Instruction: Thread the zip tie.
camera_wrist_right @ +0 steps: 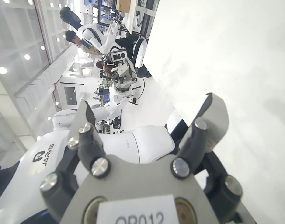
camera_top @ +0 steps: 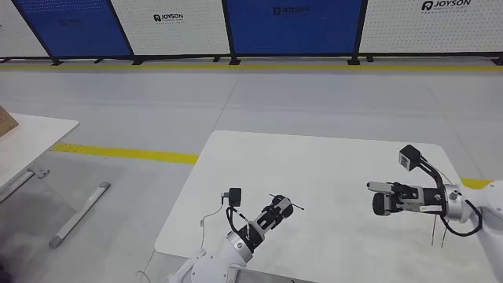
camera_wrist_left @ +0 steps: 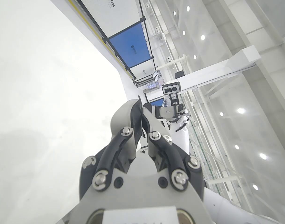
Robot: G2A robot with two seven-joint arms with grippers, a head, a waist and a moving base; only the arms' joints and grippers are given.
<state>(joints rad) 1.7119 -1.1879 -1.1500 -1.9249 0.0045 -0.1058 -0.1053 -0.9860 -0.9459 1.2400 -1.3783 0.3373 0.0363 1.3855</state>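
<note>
A hall with a grey floor, a yellow line and a row of blue and white panels lies behind the white bench. A second white table stands off to the side.

The left pincer hangs over the near edge of the bench, pointing across toward the other arm. In the left wrist view its fingers are pressed flat together, pads meeting. From above, a thin dark strip, the zip tie, crosses the fingertips and sticks out on both sides, so the left pincer is clenched on it and holds it off the bench. The strip is too fine to make out its head or tail.

The right pincer hangs over the far right part of the bench, well apart from the left one and turned toward it. In the right wrist view its fingers stand wide apart with nothing between them: released.
</note>
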